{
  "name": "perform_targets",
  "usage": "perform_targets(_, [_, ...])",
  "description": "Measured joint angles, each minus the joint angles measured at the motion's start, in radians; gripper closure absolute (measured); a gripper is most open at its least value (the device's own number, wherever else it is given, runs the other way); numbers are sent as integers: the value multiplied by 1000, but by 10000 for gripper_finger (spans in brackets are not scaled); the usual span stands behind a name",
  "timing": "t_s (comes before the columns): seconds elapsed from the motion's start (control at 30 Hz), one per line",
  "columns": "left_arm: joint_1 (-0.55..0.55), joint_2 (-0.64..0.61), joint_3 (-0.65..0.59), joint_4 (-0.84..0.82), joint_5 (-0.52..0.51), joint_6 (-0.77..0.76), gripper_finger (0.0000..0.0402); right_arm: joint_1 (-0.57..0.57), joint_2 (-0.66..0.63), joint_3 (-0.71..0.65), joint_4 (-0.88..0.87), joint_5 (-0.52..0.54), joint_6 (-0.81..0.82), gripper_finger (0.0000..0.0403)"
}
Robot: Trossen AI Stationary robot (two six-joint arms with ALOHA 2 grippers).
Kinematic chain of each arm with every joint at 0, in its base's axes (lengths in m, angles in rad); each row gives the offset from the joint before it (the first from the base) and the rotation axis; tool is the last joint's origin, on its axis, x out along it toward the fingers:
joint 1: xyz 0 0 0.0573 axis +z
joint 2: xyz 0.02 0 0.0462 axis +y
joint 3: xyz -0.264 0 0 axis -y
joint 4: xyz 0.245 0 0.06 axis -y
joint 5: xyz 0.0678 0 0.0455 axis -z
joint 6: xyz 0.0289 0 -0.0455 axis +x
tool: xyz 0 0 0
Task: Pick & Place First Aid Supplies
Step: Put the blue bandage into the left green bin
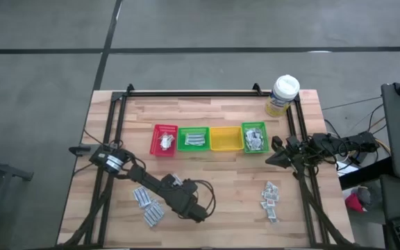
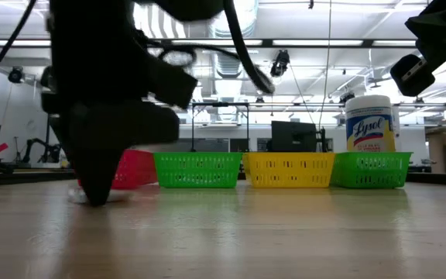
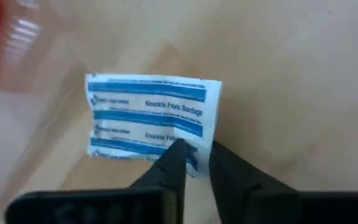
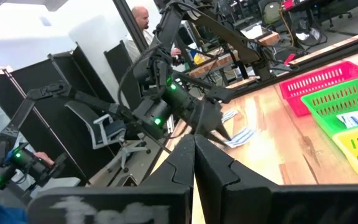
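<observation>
left gripper (image 3: 194, 165) is at table (image 1: 221, 187) level, directly over one white-blue sachet (image 3: 151, 118) printed "knuckle fabric bandage". the sachet lies flat on the wood, in the near-left part of the table, in front of the red bin (image 1: 164, 139) and beside other loose sachets.

key relation: the jaws straddle one edge of the sachet near a corner, not its middle. nearly all of the sachet extends forward, away from the wrist. one fingertip (image 3: 174, 152) overlaps the printed face; the other sits just off the edge on bare wood. jaws are narrowly apart w/ only a thin gap. whether they already pinch the edge: cannot tell from these views.

orientation: sachet is rectangular, long axis along the print lines, approx. crosswise to the gripper's approach and parallel to the line joining the two fingertips. the pinch therefore falls on the near long edge, close to the end.

arm choice: left arm is far nearer. right gripper (image 4: 194, 146) waits at the right side of the table, near the green bin (image 1: 254, 137), jaws together, holding nothing.

judgement: the grip is marginal. a flat, thin sachet caught only near a corner may slip or droop on lift. the low view shows the left gripper touching down on a pale item at the table surface.
</observation>
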Motion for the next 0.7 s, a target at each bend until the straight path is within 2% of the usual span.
perform_targets(0.17, [3, 2, -1, -1, -23, 1, 395, 0, 0, 0, 0, -2, 0, 394])
perform_targets(0.47, [7, -2, 2, -4, 5, 28, 401, 0, 1, 0, 0, -2, 0, 394])
perform_targets(0.7, [5, -39, 91, 2, 22, 137, 401, 0, 1, 0, -1, -1, -3, 394])
